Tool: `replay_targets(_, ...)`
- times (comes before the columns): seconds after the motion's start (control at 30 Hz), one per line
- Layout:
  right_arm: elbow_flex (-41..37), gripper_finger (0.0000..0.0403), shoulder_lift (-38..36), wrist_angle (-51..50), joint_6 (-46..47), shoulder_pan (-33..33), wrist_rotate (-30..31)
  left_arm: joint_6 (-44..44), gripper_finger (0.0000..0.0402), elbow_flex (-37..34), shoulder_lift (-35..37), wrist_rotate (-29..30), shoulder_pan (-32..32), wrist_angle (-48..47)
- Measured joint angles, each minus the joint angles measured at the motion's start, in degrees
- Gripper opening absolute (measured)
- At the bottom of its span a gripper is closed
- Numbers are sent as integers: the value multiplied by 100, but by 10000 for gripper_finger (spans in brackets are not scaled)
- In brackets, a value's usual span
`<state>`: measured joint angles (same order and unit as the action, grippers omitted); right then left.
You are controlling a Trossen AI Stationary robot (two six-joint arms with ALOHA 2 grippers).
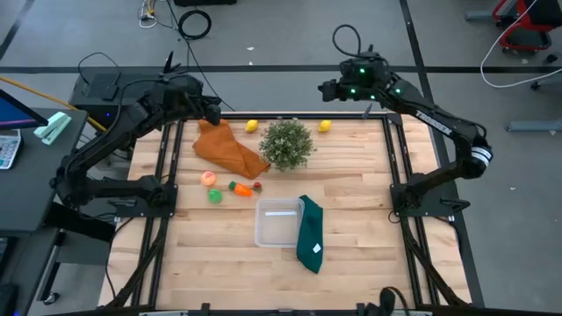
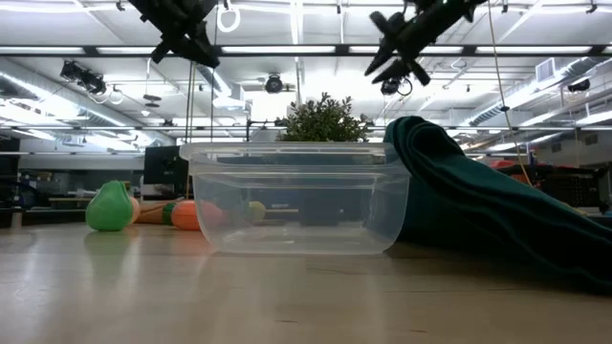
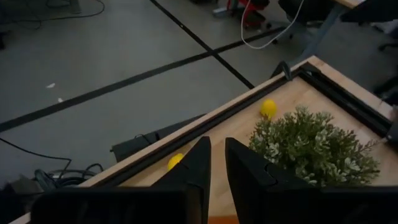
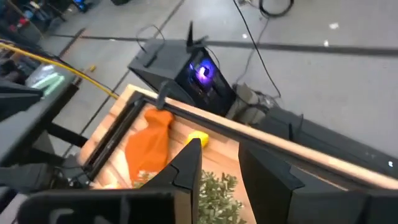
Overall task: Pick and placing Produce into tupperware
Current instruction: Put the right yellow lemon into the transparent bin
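Note:
The produce lies on the table in the high view: one lemon (image 1: 252,125) and a second lemon (image 1: 324,125) near the far edge, and a pink peach (image 1: 209,178), a green piece (image 1: 215,196), a carrot (image 1: 240,187) and a small red piece (image 1: 258,186) left of centre. The clear tupperware (image 1: 278,222) stands on its base near the middle, with nothing in it that I can see. My left gripper (image 1: 213,110) hangs high over the far-left corner, its fingers narrowly open. My right gripper (image 1: 327,88) hangs high beyond the far edge, open and holding nothing.
A bushy potted plant (image 1: 286,145) stands between the two lemons. An orange cloth (image 1: 230,149) lies to its left. A dark green cloth (image 1: 310,233) leans against the tupperware's right side. Dark rails frame the table's left and right sides. Bare wood shows along the near edge.

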<state>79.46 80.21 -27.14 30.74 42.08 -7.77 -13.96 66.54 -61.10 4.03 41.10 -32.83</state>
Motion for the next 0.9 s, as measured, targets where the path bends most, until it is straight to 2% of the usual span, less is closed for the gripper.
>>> replay_targets(0.37,-2,88,847,63,-704,149,-59,160,57,0,-124,-10,0,-18)
replay_targets(0.63,-2,96,1248,743,-1445,612,-1309,87,48,-4,-203,-9,-2,7)
replay_targets(0.9,-2,103,1397,748,-2518,1049,-1533,-466,52,-2,-201,-8,-2,-1)
